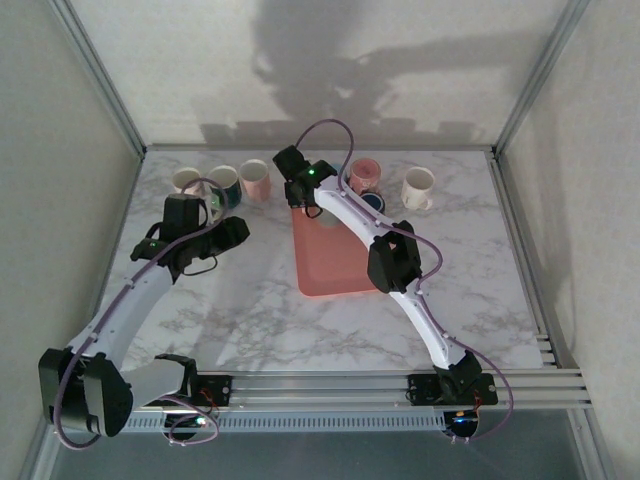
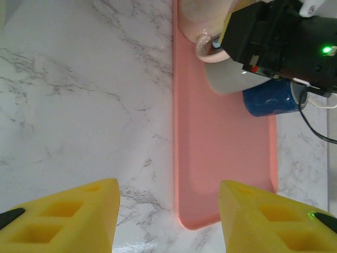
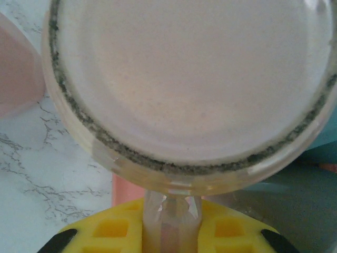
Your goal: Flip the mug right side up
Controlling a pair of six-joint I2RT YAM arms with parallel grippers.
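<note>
Blue mug (image 2: 266, 100) nr mug (image 3: 189, 79) & tray (image 2: 221, 158)

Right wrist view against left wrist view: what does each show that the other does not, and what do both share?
Right wrist: the base of the mug with its grey ring, close up, and its handle between the yellow fingers of the right claw. Left wrist: the open left claw, a blue mug, the right arm's black body. Both: the pink tray and the marble table.
</note>
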